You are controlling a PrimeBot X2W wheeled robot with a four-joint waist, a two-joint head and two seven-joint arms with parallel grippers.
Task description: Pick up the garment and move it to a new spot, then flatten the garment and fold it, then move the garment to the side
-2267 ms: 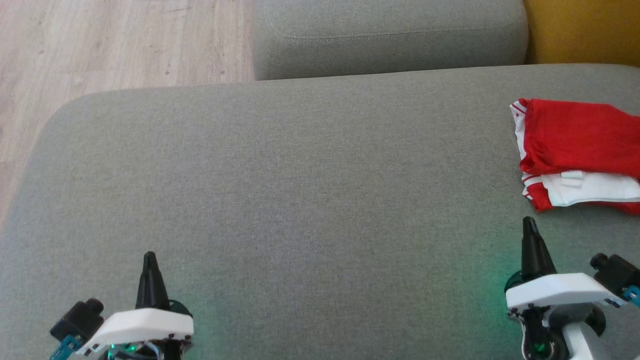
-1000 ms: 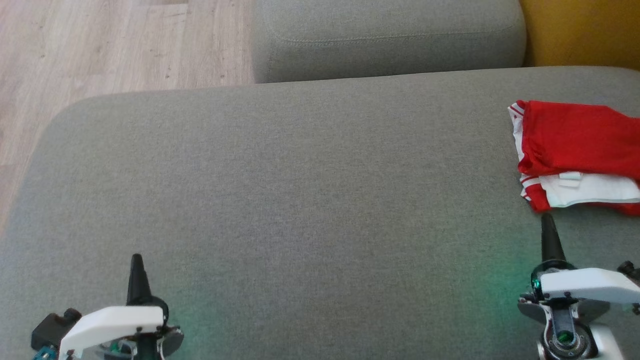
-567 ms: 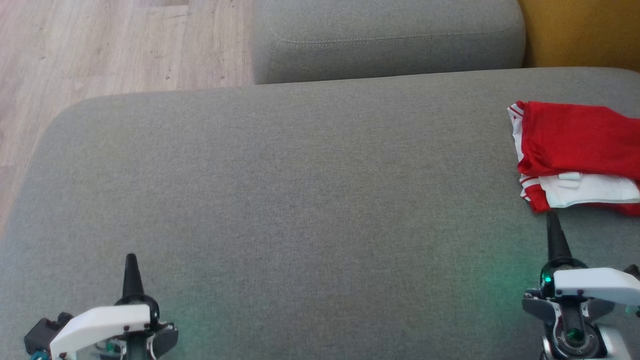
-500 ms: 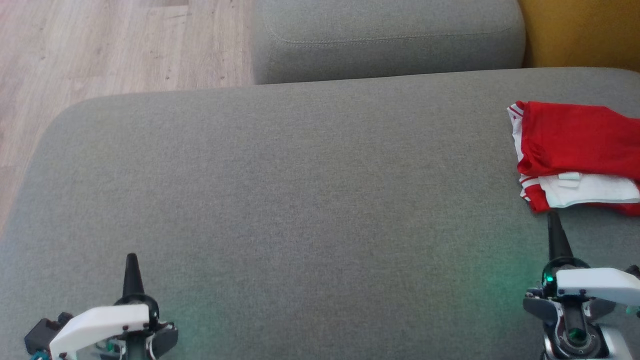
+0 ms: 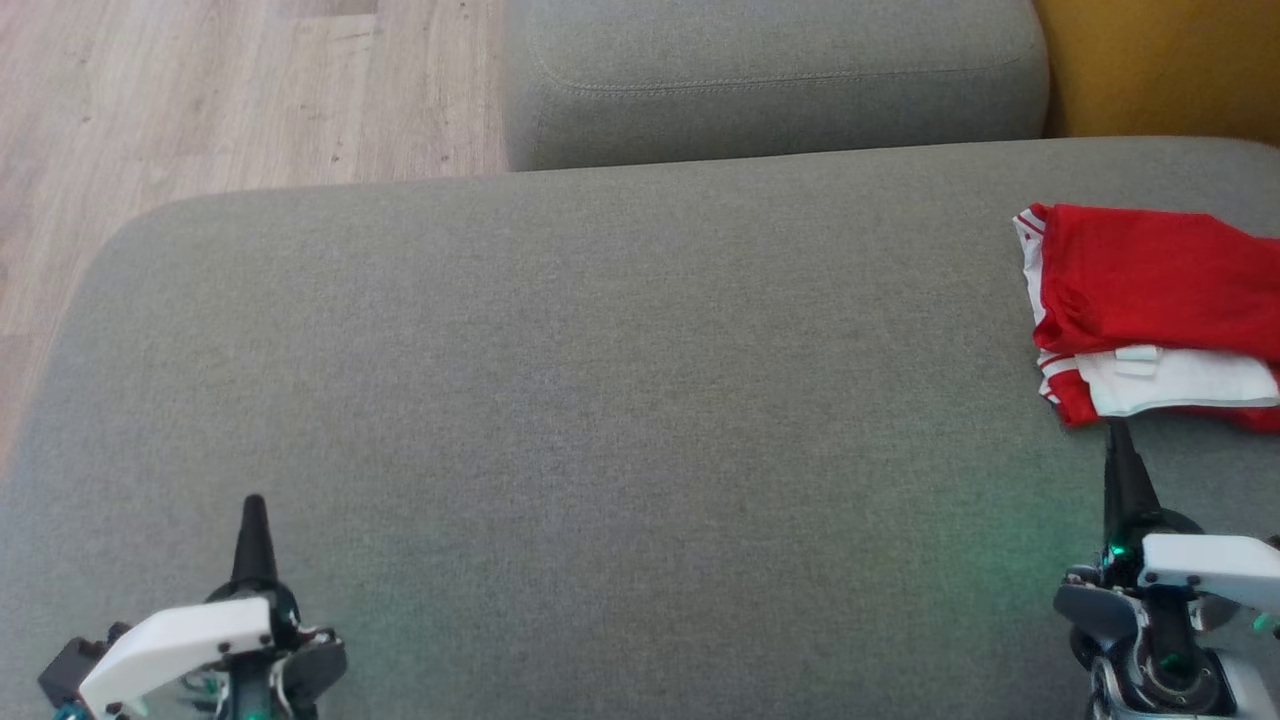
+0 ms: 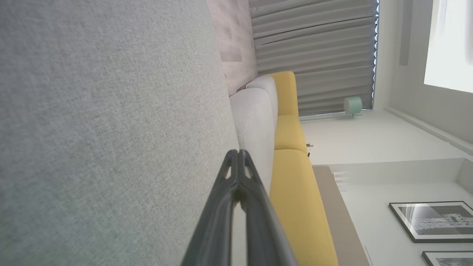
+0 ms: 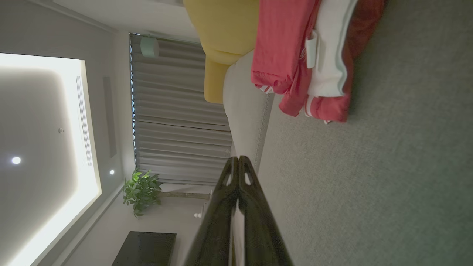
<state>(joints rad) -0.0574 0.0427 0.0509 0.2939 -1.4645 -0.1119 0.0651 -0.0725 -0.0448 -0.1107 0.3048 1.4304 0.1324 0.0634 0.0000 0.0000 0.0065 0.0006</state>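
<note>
The garment lies folded on the grey sofa, out at 3 o'clock in the head view and running off that edge. It is red with a white panel and white stripes along its near side. A grey cushion sits beyond the seat at 12 o'clock, a yellow one at 1 o'clock, and wooden floor shows at 11 o'clock.

The right jaws are clenched on nothing, their fingers pressed into a single dark point at 4 o'clock in the head view. That point aims toward 12 o'clock and meets the garment's near edge, close to its near left corner. Whether it touches the cloth cannot be told from above. In the right wrist view the fingers are tip to tip, and the garment lies at 1 o'clock from them. A stretch of bare sofa shows between.

The left jaws are clenched too, with nothing between them. Their fingers stand at 8 o'clock in the head view, over bare sofa and well apart from the garment. In the left wrist view the fingers meet at the tip.
</note>
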